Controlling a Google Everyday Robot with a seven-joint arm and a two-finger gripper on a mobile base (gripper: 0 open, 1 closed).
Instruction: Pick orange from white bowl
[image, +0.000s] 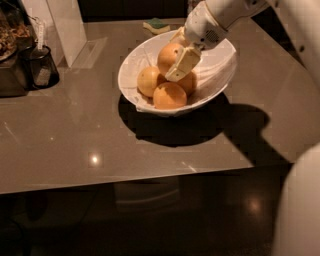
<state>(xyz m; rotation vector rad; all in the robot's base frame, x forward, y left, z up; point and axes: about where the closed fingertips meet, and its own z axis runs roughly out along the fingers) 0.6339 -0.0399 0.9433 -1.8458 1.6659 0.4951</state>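
The white bowl (220, 70) stands tilted on the brown table, at the back centre. It holds several round orange fruits. The orange (167, 52) lies on top of the pile, above three other fruits (170, 96). My gripper (175, 67) reaches down into the bowl from the upper right. One pale finger (183, 62) lies against the orange's right side, and the other finger is hidden behind the fruit. The gripper is closed around the orange, which still touches the fruits below.
A small dark mesh cup (42, 67) and a dark tray stand at the far left beside a white upright box (62, 27). A green sponge (156, 24) lies behind the bowl. The table's front edge (125, 180) runs across the middle. My white body fills the right.
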